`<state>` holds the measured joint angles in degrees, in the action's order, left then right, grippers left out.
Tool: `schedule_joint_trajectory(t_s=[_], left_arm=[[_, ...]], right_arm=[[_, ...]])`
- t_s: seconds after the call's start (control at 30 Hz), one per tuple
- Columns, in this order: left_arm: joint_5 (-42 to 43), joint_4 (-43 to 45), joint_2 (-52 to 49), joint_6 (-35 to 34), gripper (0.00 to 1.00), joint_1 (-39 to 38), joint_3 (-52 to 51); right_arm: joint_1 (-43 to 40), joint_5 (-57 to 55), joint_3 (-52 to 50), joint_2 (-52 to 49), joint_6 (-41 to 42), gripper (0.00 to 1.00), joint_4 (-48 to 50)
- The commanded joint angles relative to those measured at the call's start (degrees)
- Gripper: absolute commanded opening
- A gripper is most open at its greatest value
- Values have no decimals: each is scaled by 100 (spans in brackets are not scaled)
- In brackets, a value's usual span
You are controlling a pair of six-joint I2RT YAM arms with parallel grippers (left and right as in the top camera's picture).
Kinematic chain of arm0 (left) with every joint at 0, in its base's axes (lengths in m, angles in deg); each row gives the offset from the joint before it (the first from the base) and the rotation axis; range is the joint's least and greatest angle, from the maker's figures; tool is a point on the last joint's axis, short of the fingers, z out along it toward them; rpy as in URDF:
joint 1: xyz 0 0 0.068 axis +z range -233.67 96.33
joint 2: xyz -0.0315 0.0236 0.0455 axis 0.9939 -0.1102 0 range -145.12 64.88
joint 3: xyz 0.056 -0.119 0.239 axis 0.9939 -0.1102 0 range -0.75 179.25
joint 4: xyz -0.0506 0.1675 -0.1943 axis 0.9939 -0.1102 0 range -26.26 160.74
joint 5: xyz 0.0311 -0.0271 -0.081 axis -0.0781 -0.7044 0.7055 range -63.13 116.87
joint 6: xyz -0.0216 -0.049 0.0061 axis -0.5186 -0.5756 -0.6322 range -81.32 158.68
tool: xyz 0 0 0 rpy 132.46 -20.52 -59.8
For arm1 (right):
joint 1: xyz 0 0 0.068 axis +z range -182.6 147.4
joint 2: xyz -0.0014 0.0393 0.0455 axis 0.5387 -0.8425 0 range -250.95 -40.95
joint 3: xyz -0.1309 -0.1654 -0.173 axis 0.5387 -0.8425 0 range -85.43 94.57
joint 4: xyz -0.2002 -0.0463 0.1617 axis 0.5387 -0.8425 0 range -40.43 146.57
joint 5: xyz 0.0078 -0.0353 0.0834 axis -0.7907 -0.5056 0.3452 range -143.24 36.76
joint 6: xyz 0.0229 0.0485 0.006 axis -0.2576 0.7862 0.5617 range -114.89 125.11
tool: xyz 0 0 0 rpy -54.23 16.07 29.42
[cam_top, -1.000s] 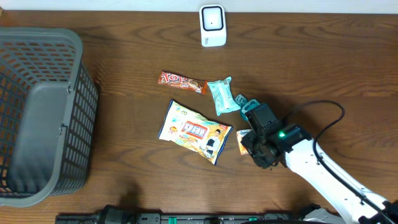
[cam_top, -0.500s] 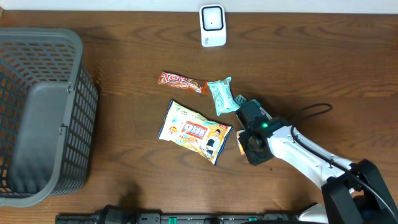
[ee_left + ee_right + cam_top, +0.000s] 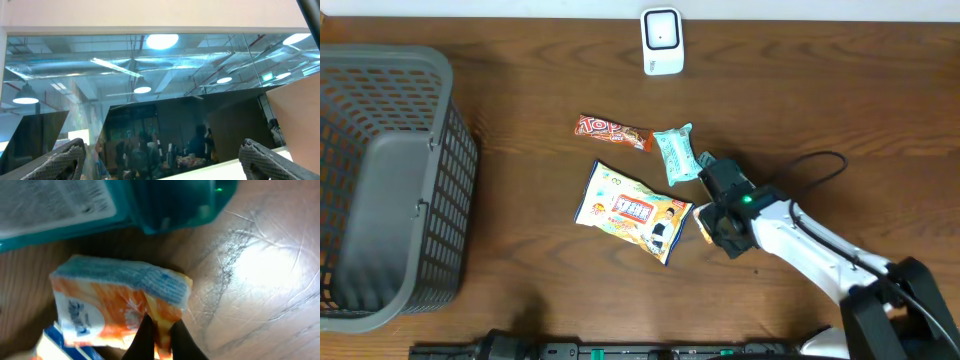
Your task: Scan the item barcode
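Hidden: from overhead, the right gripper (image 3: 159, 330) has its fingertips under its own black wrist. The wrist also covers nearly all of the small orange-and-white foil packet (image 3: 117, 302), leaving only an orange corner showing at its left edge.
Cut off: the right wrist view crops the packet at the bottom and the teal plastic packet with a white printed label (image 3: 165, 205) at the top. The print on both is too blurred to read.
Right gripper state: pressed together, pinching a fold at the near edge of the orange packet.
Left gripper state: the left gripper (image 3: 162, 150) is spread wide with nothing between its fingers.
Task item: it lies on the brown wooden table (image 3: 840, 110) right under the right gripper, with the teal packet just beyond the fingertips.
Scanner: the white box-shaped barcode scanner (image 3: 662, 41) is well apart, far beyond the right gripper.
Change: a second ago the right jaws stood partly apart, and now they are closed. The wrist has shifted slightly towards the large white-and-yellow snack bag (image 3: 632, 212).
Only overhead: the red candy bar (image 3: 613, 131) and the grey mesh basket (image 3: 445, 110), far to the right gripper's left.
Only right wrist: the pinch itself.
Only left wrist: a glass pane reflecting ceiling lights.
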<state>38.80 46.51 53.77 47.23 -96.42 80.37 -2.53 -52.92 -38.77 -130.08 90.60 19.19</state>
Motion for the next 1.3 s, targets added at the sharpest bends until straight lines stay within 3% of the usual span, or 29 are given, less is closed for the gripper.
schedule_joint_trajectory(t_s=[0.0,0.3,0.33,0.4,0.43,0.63,0.9,1.27], left_arm=[[74,7,57,-94,98,26,37],[74,9,57,-96,98,26,35],[76,9,57,-94,98,26,35],[76,9,57,-96,98,26,37],[76,9,57,-96,98,26,35],[76,9,57,-96,98,26,35],[76,9,57,-96,98,26,37],[76,9,57,-96,98,26,9]], right_arm=[[-131,229,-81,754,-1067,1,15],[-297,1397,-81,2507,-1626,1,11],[-297,1318,-81,2575,-1952,9,9],[-297,776,-85,2575,-2555,38,9],[-297,529,-101,2544,-2782,42,4],[-299,-439,-332,2114,-3027,42,-173],[-304,-42,-800,929,-3029,42,850],[-308,-743,-800,203,-3117,43,1023]])
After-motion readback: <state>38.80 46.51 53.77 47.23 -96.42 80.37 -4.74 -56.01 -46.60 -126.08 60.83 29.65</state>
